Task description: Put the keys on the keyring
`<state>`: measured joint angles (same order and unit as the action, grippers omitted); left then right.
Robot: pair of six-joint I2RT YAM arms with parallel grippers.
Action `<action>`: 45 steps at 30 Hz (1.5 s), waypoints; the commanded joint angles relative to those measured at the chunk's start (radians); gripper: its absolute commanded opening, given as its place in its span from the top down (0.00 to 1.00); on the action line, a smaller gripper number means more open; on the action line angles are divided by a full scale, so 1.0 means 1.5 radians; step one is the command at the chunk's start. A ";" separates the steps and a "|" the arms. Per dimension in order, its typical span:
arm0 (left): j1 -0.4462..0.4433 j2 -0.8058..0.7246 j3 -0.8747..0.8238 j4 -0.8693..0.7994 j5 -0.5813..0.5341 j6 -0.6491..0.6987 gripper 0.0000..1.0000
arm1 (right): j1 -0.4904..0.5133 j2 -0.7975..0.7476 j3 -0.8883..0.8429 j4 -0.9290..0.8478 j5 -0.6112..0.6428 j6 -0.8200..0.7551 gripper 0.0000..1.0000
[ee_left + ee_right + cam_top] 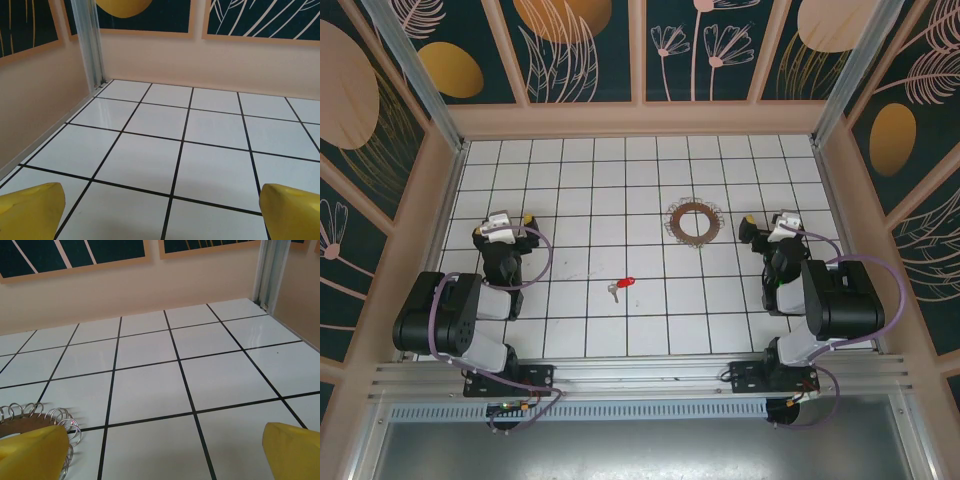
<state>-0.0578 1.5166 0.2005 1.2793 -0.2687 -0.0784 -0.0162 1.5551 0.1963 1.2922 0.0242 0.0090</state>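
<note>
Left gripper (506,216): jaws spread fully, nothing held. Its wrist view shows bare white tile between the yellow fingertips (30,212).
Right gripper (775,220): jaws equally wide, nothing held.
Red-headed key (620,287): lies flat on the tiled table (570,180), to the right of the left gripper and back toward the arm bases. From the right gripper it lies to the left and equally far back.
Key axis: diagonal. The red head points away from the bases and toward the right arm's side, and the silver blade points back toward the left arm's side.
Keyring (692,222): lies flat, near the right gripper's left side and about level with it. Its wire loops sit beside that gripper's left fingertip in the right wrist view. It is well apart from the key, beyond the key's head.
Nearer arm (judged): left for the key, right for the keyring.
Coming move (judged): the left gripper must swing right and draw back, turning its jaws across the diagonal blade.
</note>
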 commanded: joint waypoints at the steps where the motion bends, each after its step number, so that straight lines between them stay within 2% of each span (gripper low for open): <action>1: 0.005 0.002 0.011 0.023 0.007 0.006 0.01 | -0.005 0.004 0.011 0.024 -0.003 0.002 0.01; 40: 0.005 -0.004 0.007 0.026 0.009 0.009 0.01 | -0.007 -0.002 0.005 0.035 -0.009 0.007 0.01; 43: 0.005 -0.051 0.023 -0.043 -0.004 0.003 0.01 | -0.006 -0.053 -0.032 0.058 0.026 0.014 0.01; 45: 0.005 -0.094 0.058 -0.152 -0.015 -0.005 0.01 | -0.004 -0.124 -0.037 -0.003 0.040 0.019 0.01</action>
<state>-0.0578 1.4487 0.2230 1.1835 -0.2718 -0.0792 -0.0261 1.4773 0.1551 1.2900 0.0319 0.0143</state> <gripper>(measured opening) 0.988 0.990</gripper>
